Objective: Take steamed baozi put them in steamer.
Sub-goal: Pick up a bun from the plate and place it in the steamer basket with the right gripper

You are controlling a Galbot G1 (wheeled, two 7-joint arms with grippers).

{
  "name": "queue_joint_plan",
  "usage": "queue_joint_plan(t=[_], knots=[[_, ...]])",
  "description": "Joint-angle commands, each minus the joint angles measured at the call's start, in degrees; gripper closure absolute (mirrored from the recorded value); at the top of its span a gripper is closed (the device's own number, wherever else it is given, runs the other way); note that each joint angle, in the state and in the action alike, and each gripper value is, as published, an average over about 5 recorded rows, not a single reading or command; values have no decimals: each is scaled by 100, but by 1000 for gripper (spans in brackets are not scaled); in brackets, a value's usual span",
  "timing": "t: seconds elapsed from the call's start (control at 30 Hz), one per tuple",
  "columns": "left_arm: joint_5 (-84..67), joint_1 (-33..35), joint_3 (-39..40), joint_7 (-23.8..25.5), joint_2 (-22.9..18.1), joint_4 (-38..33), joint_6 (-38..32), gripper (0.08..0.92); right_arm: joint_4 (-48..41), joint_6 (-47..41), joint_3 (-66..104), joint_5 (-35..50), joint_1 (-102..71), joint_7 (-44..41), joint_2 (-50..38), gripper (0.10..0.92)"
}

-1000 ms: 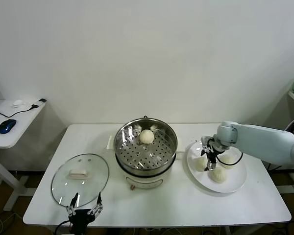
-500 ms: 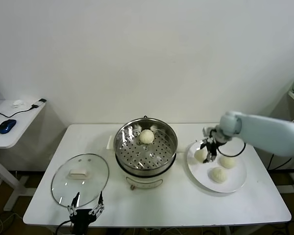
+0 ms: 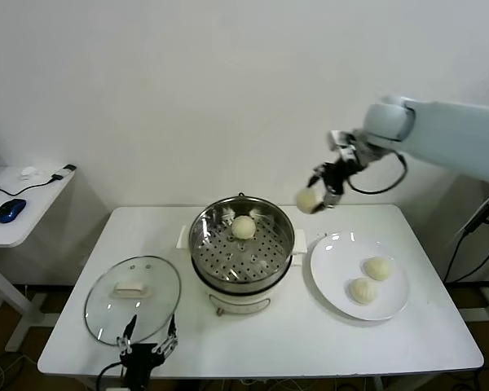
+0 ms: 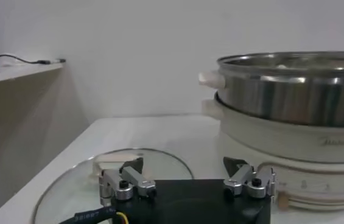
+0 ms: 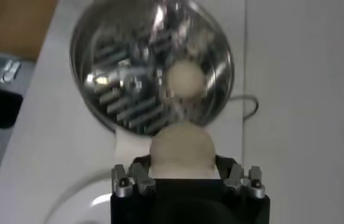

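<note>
We take the steamer (image 3: 242,248) as our landmark, standing mid-table (image 3: 293,342) with its perforated tray open to the air. To its right, just beside its base, lies the white plate (image 3: 334,293); to its left and a little toward us lies the glass lid (image 3: 133,297) with its white knob, flat on the table.

Our right arm reaches in from the right, and its right gripper (image 3: 323,186) hangs high above the gap between the steamer's right rim and the plate. Its fingers are pinched on the carried baozi (image 3: 308,199), which shows at the gripper's left side; the right wrist view looks straight down past that bun (image 5: 182,149) to the steamer's tray far beneath. The left gripper (image 4: 188,181) sits low in front of the lid, well to the steamer's left, fingers spread wide and holding nothing.

One baozi in the tray (image 3: 244,227) already rests toward the steamer's back. Two baozi on the plate (image 3: 370,279) wait to the steamer's right, near each other but apart.

We judge we are mid-carry with the second bun, lifted off the plate and not yet over the tray. The next move, as we see it, calls for travelling left until the bun is over a bare part of the tray, clear of the bun already there, then lowering inside the steel rim before we let the fingers part.
</note>
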Motion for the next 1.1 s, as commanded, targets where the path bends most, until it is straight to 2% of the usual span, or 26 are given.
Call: queue_joint_plan(t=[0.03, 0.4, 0.57, 0.87, 1.1], knots=[[-6, -16, 21, 4, 1, -16, 12, 177, 428, -687, 177, 992, -519, 1003, 1490, 321], [-7, -116, -66, -14, 28, 156, -47, 177, -1227, -771, 239, 312, -1940, 1586, 2348, 321], [-3, -125, -61, -19, 18, 194, -53, 177, -1559, -754, 340, 250, -2190, 1601, 2478, 321], [5, -124, -42, -19, 15, 200, -56, 177, -1782, -736, 474, 215, -2351, 1555, 2583, 319], [10, -95, -32, -15, 20, 160, -52, 177, -1187, -472, 401, 145, -1671, 1014, 2035, 212]])
